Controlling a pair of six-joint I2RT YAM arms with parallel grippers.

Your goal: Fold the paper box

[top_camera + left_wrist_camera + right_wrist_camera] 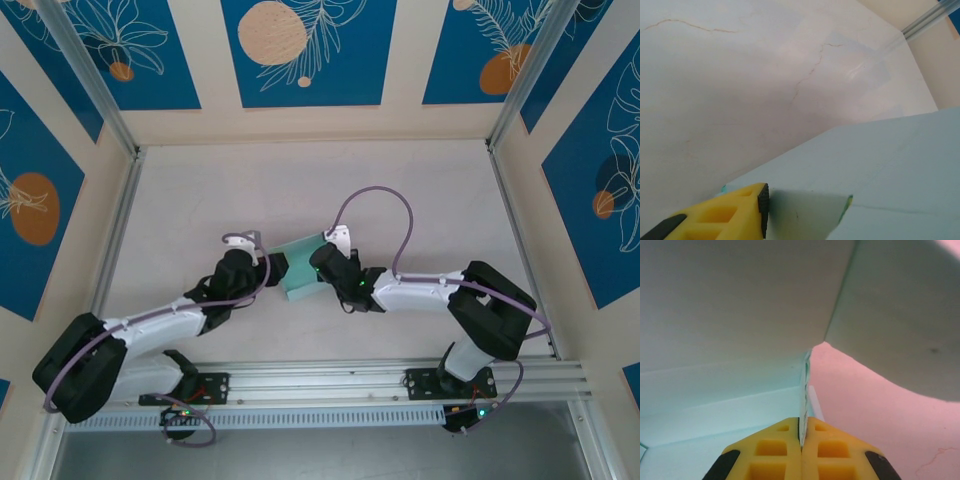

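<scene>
Top external view: paper box (300,266) mid-table, both arms converging on it. Right gripper (323,268) at box's right side. Right wrist view: yellow fingers (772,450) pressed together, pinching thin card wall of box. Left gripper (272,266) at box's left side. One finger rests against loose flap, other hidden, so cannot tell whether it grips. Judgement: box partly formed, panels creased and raised, flap untucked; closing and tucking remain

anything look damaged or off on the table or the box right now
Thin crack-like lines run across the white table. The paper box shows no damage, just half folded, with the right gripper shut on one wall.
</scene>
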